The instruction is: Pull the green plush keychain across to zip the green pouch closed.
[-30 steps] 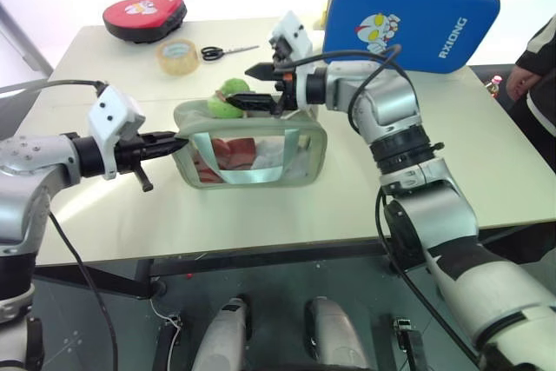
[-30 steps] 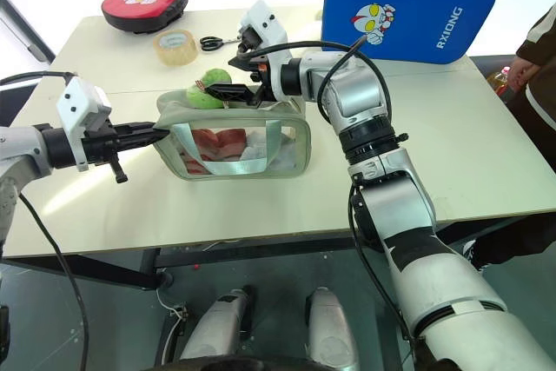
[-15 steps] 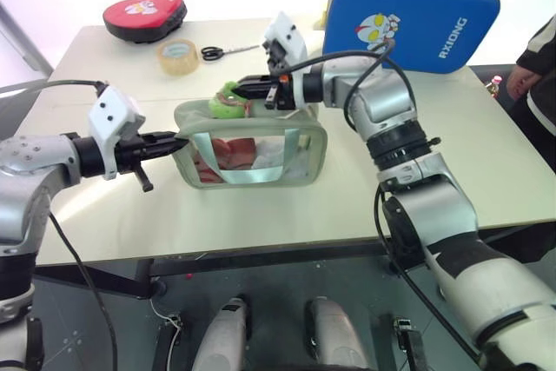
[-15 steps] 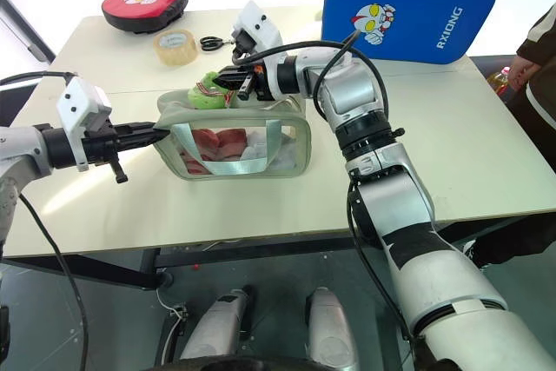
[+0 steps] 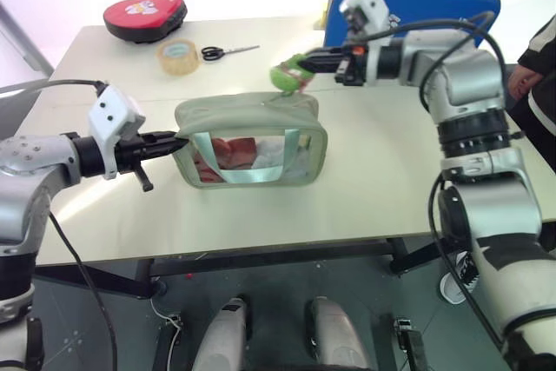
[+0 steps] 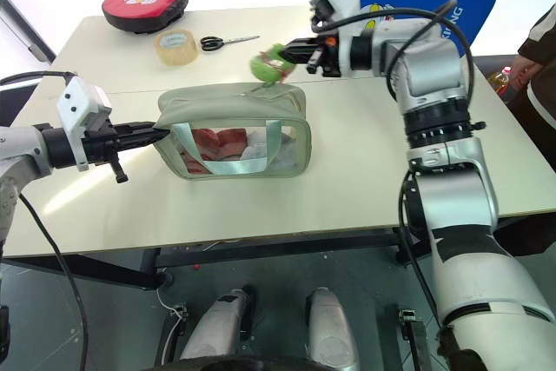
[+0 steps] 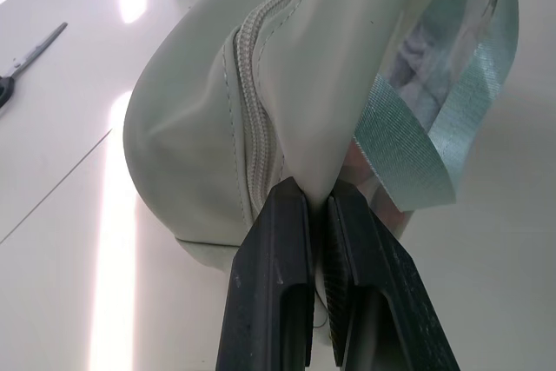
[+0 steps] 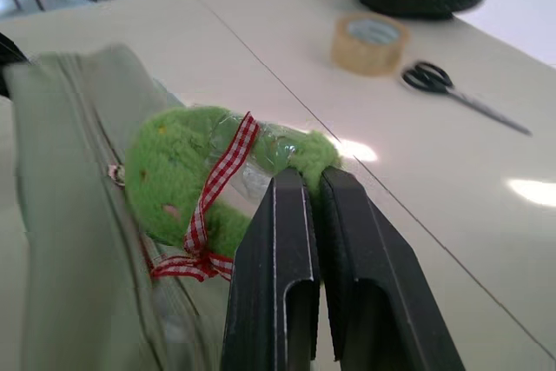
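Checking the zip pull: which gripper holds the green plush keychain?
The right gripper, shut on the green plush keychain. The left gripper instead pinches the green pouch at its end.

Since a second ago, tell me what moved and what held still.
The right hand closed on the green plush keychain and dragged it along the zipper from near the middle of the green pouch to the right end, so the top now looks zipped. The left hand stays pinched on the pouch's left end. The tape roll, scissors, red pad and blue pad have not moved.
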Controlling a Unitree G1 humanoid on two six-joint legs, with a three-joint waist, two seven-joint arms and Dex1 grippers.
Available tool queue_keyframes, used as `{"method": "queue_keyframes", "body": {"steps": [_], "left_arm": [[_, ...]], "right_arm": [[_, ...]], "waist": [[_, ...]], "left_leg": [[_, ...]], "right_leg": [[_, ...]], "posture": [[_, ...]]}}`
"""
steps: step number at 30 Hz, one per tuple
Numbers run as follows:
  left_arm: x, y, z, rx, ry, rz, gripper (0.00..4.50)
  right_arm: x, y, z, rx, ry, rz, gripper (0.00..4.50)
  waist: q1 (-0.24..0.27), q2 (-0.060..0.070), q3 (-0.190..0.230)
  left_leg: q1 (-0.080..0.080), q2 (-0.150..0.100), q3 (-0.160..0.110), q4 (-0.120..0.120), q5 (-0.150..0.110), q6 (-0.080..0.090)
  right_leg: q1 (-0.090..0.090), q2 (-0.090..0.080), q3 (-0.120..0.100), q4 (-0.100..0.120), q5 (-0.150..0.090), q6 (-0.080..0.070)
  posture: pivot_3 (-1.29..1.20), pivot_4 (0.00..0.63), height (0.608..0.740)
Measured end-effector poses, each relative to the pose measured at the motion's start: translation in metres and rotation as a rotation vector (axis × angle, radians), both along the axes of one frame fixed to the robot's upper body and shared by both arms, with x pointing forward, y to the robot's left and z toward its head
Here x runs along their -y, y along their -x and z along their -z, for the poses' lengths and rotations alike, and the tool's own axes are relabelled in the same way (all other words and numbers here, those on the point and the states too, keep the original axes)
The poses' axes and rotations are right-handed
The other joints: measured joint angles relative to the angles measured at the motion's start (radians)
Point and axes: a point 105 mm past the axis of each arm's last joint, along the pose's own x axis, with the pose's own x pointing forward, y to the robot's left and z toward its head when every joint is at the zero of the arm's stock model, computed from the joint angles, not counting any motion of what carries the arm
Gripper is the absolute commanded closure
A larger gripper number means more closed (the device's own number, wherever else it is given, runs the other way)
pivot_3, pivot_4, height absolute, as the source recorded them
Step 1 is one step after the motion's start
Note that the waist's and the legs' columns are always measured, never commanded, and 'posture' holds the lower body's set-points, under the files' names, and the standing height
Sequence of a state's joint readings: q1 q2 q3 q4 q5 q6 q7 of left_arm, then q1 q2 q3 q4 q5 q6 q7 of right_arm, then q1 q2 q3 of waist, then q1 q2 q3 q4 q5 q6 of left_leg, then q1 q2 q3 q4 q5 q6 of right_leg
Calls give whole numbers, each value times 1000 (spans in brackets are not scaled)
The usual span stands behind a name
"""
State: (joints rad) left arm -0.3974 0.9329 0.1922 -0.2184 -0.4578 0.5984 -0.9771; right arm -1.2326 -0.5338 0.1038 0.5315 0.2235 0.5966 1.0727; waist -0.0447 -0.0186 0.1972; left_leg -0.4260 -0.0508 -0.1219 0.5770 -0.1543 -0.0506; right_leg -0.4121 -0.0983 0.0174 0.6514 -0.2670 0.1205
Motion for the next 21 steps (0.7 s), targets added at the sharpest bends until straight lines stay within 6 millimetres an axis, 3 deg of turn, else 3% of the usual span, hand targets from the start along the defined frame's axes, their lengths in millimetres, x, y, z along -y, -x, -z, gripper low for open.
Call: {"method": "queue_keyframes", "body": {"steps": [10, 17, 21], "left_arm": [[2, -1, 1, 6, -14, 11, 4500], [4, -4, -3, 6, -14, 28, 4500], [4, -6, -1, -3, -15, 31, 4500]], "right_arm": [[64, -6, 26, -53, -24, 230, 4457], [81, -5, 47, -103, -77, 324, 4457], [80, 0, 74, -158, -88, 350, 4457]], "waist": [[1, 0, 0], [1, 0, 0], [1, 0, 0]], "left_leg": [[0, 0, 1, 0, 0, 0], [0, 0, 1, 0, 0, 0], [0, 0, 1, 0, 0, 0]], "right_leg": [[0, 0, 0, 0, 0, 0], [0, 0, 0, 0, 0, 0], [1, 0, 0, 0, 0, 0]], "posture": [[0, 150, 740], [0, 150, 740], [0, 150, 740]]}}
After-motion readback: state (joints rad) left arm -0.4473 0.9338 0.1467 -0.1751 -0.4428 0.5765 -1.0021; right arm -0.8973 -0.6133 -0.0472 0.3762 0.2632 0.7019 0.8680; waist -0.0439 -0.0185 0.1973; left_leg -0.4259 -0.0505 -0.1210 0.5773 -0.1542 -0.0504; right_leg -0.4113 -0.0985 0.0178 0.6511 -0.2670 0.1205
